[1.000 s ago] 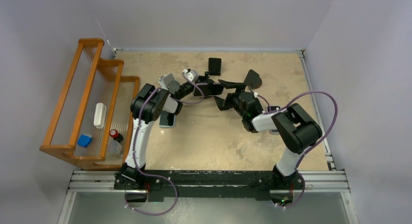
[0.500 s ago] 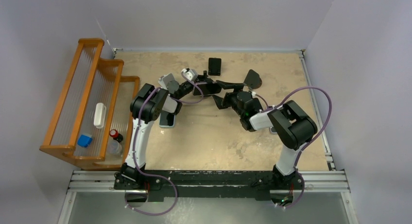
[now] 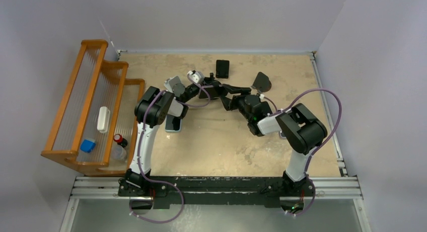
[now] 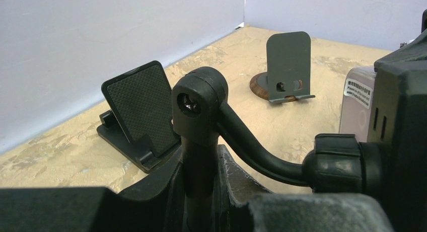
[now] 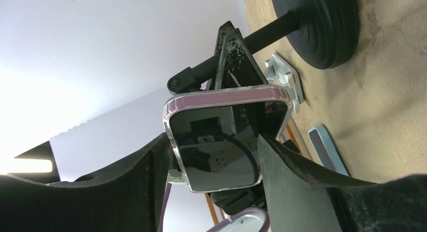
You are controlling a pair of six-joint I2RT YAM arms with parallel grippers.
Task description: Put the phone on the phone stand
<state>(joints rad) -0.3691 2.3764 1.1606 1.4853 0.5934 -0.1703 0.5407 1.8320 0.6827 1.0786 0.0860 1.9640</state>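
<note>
My left gripper is shut on the upright post of a black gooseneck phone stand. The stand's curved arm leads right to a clamp head. Its round base rests on the table in the right wrist view. My right gripper is part open around a phone with a clear pink-edged case that is against the clamp head; I cannot tell whether it is seated. In the top view the left gripper and the right gripper meet at the table's middle back.
A black folding stand and a grey plate stand on a wooden base sit behind the grippers. A second phone in a light blue case lies under the left arm. A wooden rack with small items stands at left.
My right gripper has moved the phone a little left and back, closer to the left gripper and the stand. The left gripper has barely moved.
</note>
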